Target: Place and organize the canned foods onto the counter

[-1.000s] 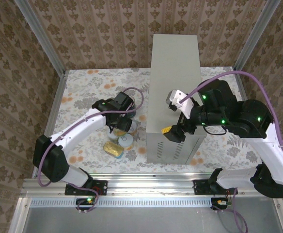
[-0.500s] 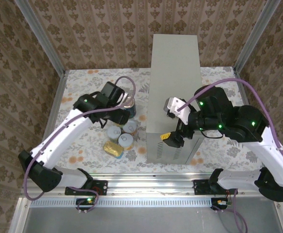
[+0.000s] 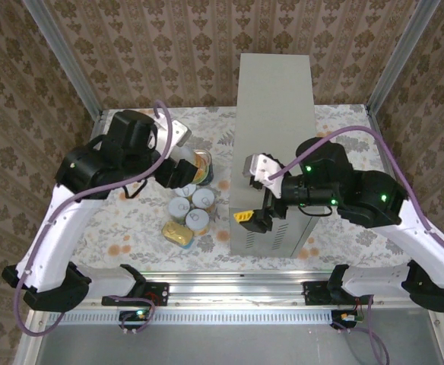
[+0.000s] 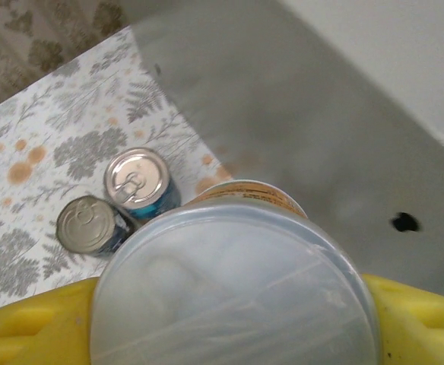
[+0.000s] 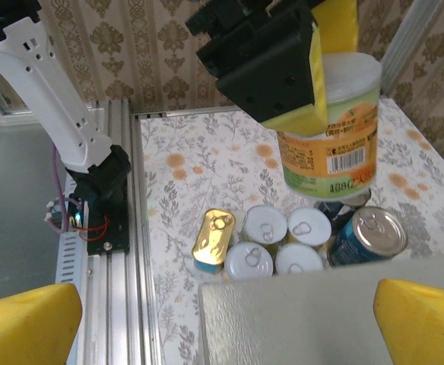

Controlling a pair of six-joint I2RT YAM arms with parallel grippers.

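Left fingers (image 4: 420,319) clamping white-lidded can (image 4: 233,296), right fingers (image 5: 423,315) wide, blue can (image 5: 370,232) partly behind counter (image 5: 298,319)

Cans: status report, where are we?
Left gripper shut on plastic-lidded can, raised beside counter. Right gripper open over counter's near edge. Other cans clustered on floor. Right arm may crowd near counter top.

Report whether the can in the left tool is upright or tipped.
Tipped: the can hangs tilted in the left tool, its lid leaning left, above the tins on the floor.
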